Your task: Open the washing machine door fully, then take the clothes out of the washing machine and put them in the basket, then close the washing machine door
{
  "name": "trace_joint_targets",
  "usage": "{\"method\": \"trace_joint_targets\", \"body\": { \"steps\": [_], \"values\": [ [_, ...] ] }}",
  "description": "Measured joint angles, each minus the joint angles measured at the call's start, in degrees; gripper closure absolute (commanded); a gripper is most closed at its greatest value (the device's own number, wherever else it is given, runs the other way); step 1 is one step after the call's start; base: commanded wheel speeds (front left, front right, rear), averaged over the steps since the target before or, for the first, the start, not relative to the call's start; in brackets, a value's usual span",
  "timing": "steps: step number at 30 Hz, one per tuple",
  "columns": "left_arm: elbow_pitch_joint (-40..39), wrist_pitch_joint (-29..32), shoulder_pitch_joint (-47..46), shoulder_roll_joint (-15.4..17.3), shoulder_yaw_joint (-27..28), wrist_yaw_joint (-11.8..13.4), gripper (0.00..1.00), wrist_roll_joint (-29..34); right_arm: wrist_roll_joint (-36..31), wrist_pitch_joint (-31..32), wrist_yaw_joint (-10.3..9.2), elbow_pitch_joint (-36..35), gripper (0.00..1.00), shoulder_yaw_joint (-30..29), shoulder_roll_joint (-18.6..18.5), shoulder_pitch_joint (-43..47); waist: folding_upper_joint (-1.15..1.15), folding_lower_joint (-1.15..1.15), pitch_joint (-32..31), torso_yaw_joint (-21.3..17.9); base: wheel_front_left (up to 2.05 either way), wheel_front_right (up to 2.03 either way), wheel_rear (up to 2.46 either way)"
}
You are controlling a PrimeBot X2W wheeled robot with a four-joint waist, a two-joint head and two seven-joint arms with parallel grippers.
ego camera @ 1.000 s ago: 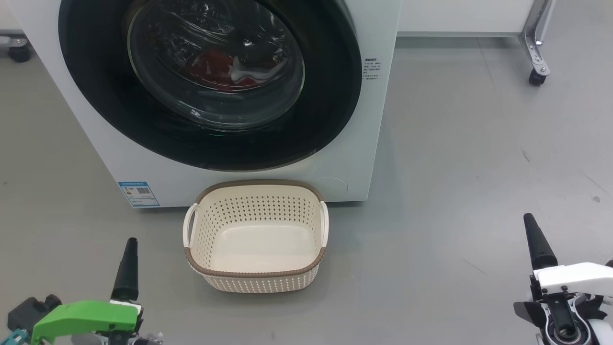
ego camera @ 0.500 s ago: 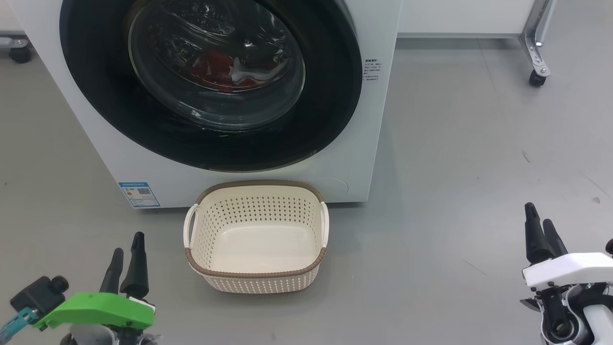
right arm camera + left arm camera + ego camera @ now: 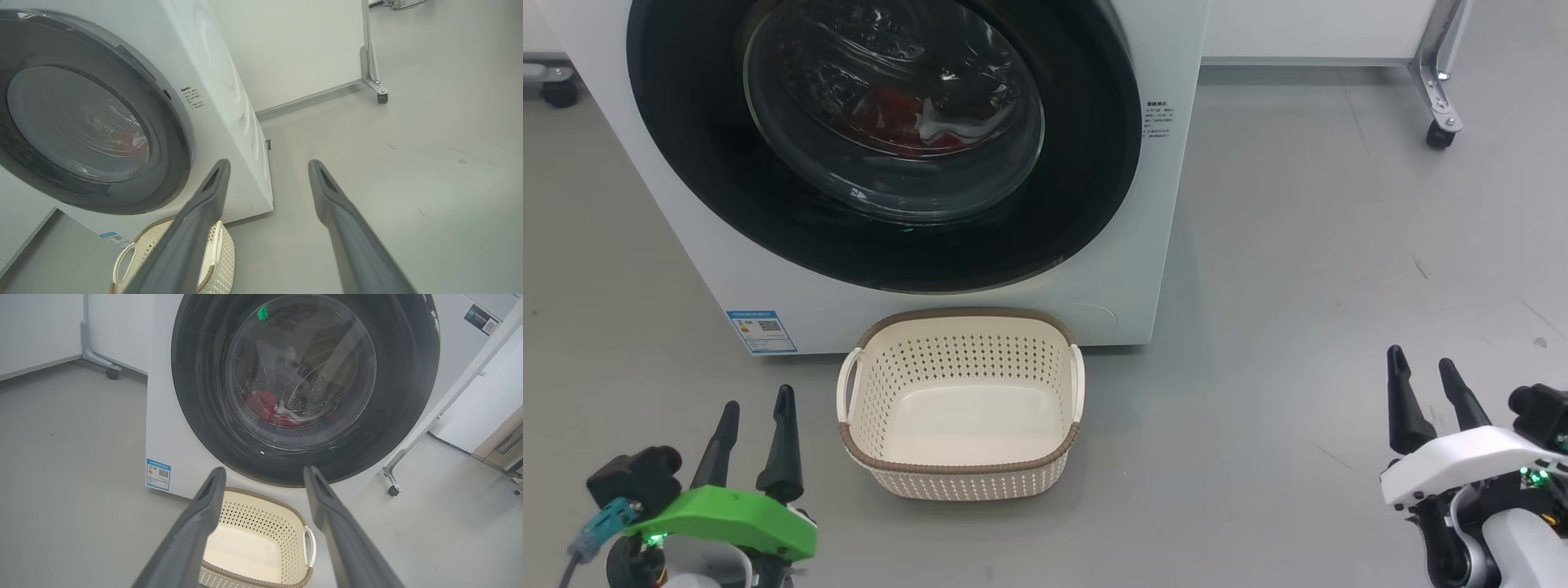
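Washing machine [image 3: 1168, 204]: door [image 3: 886, 245] shut; step 1 not begun.
Clothes [image 3: 894, 118]: red-white, apparently 1 bundle, inside behind the door.
Basket [image 3: 964, 314]: empty, on floor just before the machine.
Left hand [image 3: 757, 398], right hand [image 3: 1421, 358]: both released, grasping nothing.
All 3 steps outstanding.

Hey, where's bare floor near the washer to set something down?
Widest free patch: grey floor right of the washing machine, bordered by it, the wheeled frame and the right gripper. Another bare stretch lies left of the basket, near the blue label. Tight: the basket sits close up to the machine's front, under the closed door.
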Motion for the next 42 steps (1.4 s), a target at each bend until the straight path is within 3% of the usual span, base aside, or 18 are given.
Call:
{"method": "trace_joint_targets", "body": {
  "steps": [14, 26, 42],
  "values": [
    [0.42, -2.72, -0.08, 0.46, -3.13, 3.59, 0.00, 12.22, -10.87, -2.63, -3.32, 0.60, 0.00, 4.71, -0.53, -0.22, 0.00, 0.00, -0.10, -0.05, 0.00, 0.00, 0.00],
    [0.88, -5.11, -0.08, 0.13, -4.58, 5.19, 0.00, 19.80, -17.83, -5.04, -4.80, 0.85, 0.00, 6.66, -1.62, -1.18, 0.00, 0.00, -0.09, -0.22, 0.00, 0.00, 0.00],
    [1.92, -5.12, -0.08, -0.63, -4.00, 5.52, 0.00, 20.04, -17.98, -5.47, -4.87, 1.21, 0.00, 6.21, -1.08, -1.17, 0.00, 0.00, 0.17, -0.17, 0.00, 0.00, 0.00]
  ]
}}
